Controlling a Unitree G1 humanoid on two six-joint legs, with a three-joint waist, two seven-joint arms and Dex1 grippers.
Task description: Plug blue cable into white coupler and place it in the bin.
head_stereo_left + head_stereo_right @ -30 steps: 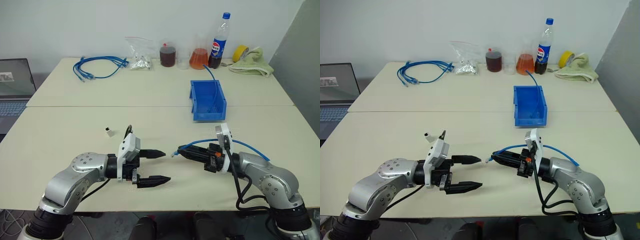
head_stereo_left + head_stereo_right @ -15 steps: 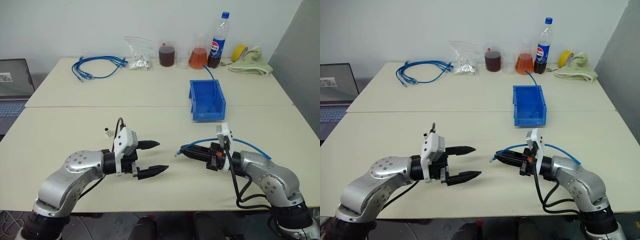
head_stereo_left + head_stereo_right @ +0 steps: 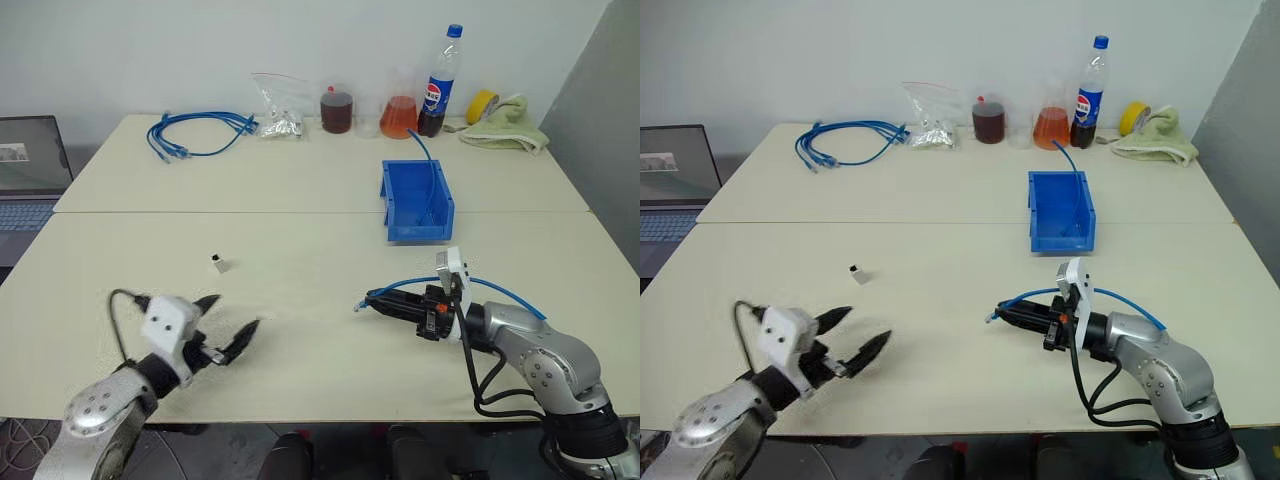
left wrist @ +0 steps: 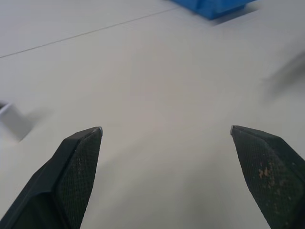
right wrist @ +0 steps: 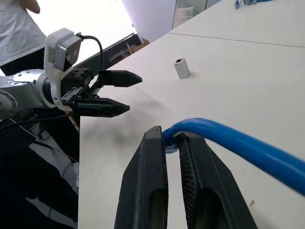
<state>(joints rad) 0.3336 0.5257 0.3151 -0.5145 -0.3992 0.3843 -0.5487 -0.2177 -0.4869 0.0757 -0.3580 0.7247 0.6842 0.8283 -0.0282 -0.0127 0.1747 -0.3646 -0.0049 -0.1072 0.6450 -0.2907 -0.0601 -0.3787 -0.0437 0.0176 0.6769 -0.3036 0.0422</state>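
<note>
My right gripper (image 3: 385,302) lies low over the near table, shut on the blue cable (image 3: 500,293) close to its clear plug (image 3: 357,306). The rest of the cable arcs back over the right wrist. In the right wrist view the cable (image 5: 228,138) runs out from between the closed fingers. The white coupler (image 3: 217,264) stands alone on the table left of centre, also seen as a small block (image 5: 181,67). My left gripper (image 3: 234,311) hovers open and empty near the front left edge, a short way nearer than the coupler. The blue bin (image 3: 417,232) sits behind the right gripper.
A coiled bundle of blue cables (image 3: 195,133), a plastic bag (image 3: 280,110), flasks, a Pepsi bottle (image 3: 440,75), yellow tape and a green cloth (image 3: 505,125) line the far edge. Another blue cable (image 3: 425,165) sticks up from the bin. A laptop (image 3: 30,170) stands at the left. A person (image 5: 19,28) stands beyond.
My left gripper has swung left and toward the table's near edge, away from the right gripper, staying open. The right gripper and cable have held still.
</note>
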